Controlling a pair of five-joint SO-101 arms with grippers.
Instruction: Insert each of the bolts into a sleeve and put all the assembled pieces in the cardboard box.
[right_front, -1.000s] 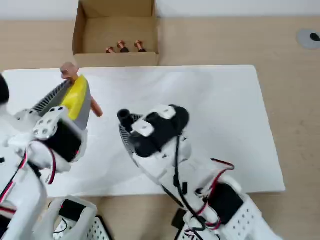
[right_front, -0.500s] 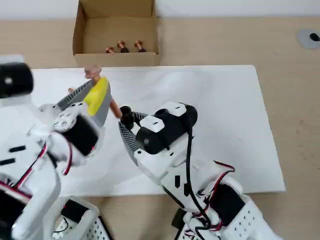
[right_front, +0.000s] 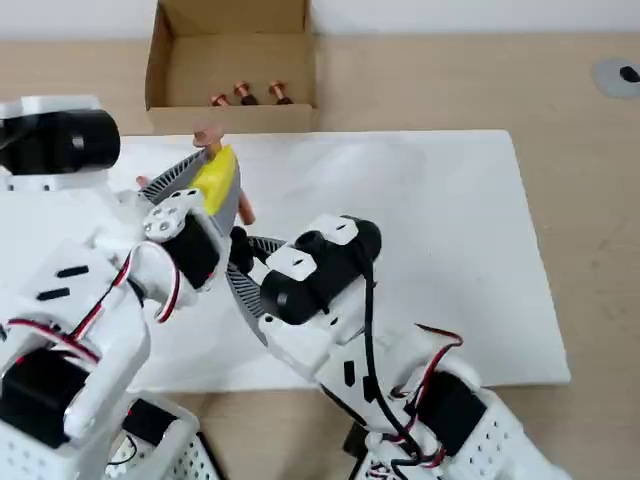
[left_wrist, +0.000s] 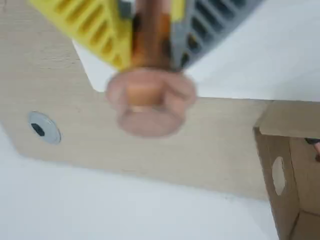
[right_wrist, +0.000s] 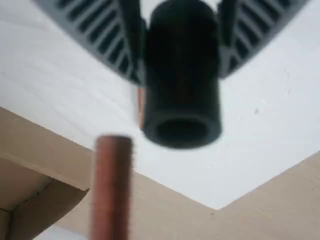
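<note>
White sheet (right_front: 450, 250) on wooden table (right_front: 585, 200), grey round disc (right_front: 617, 75) by the far edge

Copper bolt (left_wrist: 150, 95) beside black sleeve (right_wrist: 181, 90); three assembled pieces (right_front: 245, 95) in box (right_front: 160, 62).

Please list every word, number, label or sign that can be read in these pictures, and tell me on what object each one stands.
None: no readable text, number or sign shows.
The cardboard box, the white mat, the bolt in the left hand and the black sleeve in the right hand all appear plain.
</note>
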